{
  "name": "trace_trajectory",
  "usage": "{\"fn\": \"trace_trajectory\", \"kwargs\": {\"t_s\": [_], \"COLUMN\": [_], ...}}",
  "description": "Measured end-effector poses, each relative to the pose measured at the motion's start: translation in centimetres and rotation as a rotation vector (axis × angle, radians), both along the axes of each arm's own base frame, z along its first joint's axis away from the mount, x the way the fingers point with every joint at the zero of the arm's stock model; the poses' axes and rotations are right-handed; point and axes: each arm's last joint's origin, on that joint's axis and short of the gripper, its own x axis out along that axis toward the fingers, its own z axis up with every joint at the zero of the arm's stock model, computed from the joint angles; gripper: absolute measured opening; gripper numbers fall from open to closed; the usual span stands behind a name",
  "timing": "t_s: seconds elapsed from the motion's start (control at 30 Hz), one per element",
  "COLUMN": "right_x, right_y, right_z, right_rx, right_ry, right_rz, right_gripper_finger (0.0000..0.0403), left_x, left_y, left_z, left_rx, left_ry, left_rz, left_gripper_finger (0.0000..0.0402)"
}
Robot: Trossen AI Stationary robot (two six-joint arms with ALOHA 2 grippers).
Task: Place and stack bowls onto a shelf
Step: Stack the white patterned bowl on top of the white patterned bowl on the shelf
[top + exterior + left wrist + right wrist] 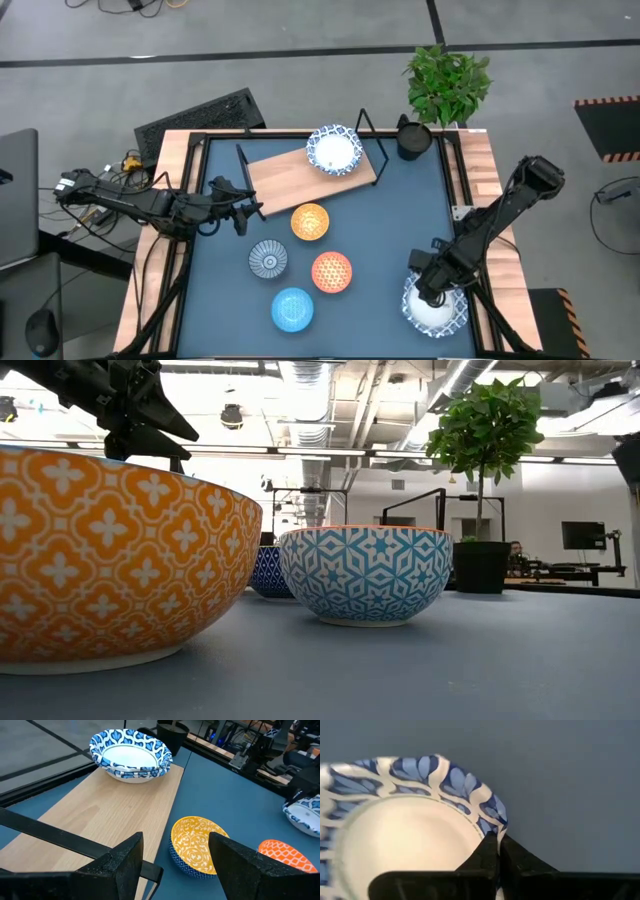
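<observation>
The light-wood shelf (300, 172) lies at the table's far middle. A white bowl with a blue-patterned rim (334, 150) rests on its right end; in the left wrist view (131, 755) it looks like a stack of two. Another white bowl with a blue rim (436, 308) is at the near right, and my right gripper (430, 290) is shut on it. The yellow-orange (310, 221), grey-blue (268, 259), red-orange (332, 271) and light blue (292, 308) bowls stand on the tabletop. My left gripper (240, 212) is open and empty, left of the yellow-orange bowl. My right gripper pinches the white bowl's blue-patterned rim (495, 822) between its two fingers (482, 857), one inside the bowl and one outside. The fingers come from above, straight down. The bowl's opening faces up; I cannot tell whether it is lifted off the table.
A plant in a black pot stands at the far right corner. The shelf's black wire frame (368, 128) sticks up at both ends of the board. Bare blue tabletop (400, 215) lies between the small bowls and the right arm.
</observation>
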Motion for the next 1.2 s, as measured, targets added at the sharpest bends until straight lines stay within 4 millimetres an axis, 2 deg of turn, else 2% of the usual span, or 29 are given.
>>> {"fn": "trace_trajectory", "kwargs": {"t_s": [0.17,0.37,0.57,0.77,0.87,1.0,1.1,1.2], "right_x": [1.9,6.3,10.2,12.1,12.0,11.3,11.4,12.5], "right_y": [-0.5,-2.7,-8.6,-16.3,-20.5,-25.6,-28.7,-31.2], "right_z": [2.4,8.6,15.7,21.0,22.1,22.3,21.6,20.1], "right_rx": [-0.017,-0.089,-0.224,-0.346,-0.387,-0.367,-0.341,-0.268], "right_ry": [-0.048,-0.273,-0.538,-0.790,-0.865,-0.929,-0.939,-0.948], "right_rz": [-0.080,-0.133,-0.333,-0.456,-0.554,-0.662,-0.709,-0.728], "right_gripper_finger": [0.0022,0.0022,0.0022,0.0022,0.0022,0.0022,0.0022,0.0022], "left_x": [0.0,0.0,0.0,0.0,0.0,0.0,0.0,0.0], "left_y": [0.0,0.0,0.0,0.0,0.0,0.0,0.0,0.0], "left_z": [0.0,0.0,0.0,0.0,0.0,0.0,0.0,0.0], "left_rx": [0.001,0.001,0.001,0.001,0.001,0.001,0.002,0.005], "left_ry": [0.000,0.001,0.001,0.001,0.001,0.002,0.003,0.005], "left_rz": [0.001,0.001,0.001,0.001,0.001,0.001,0.001,0.000], "left_gripper_finger": [0.0213,0.0213,0.0213,0.0213,0.0213,0.0213,0.0213,0.0213]}}
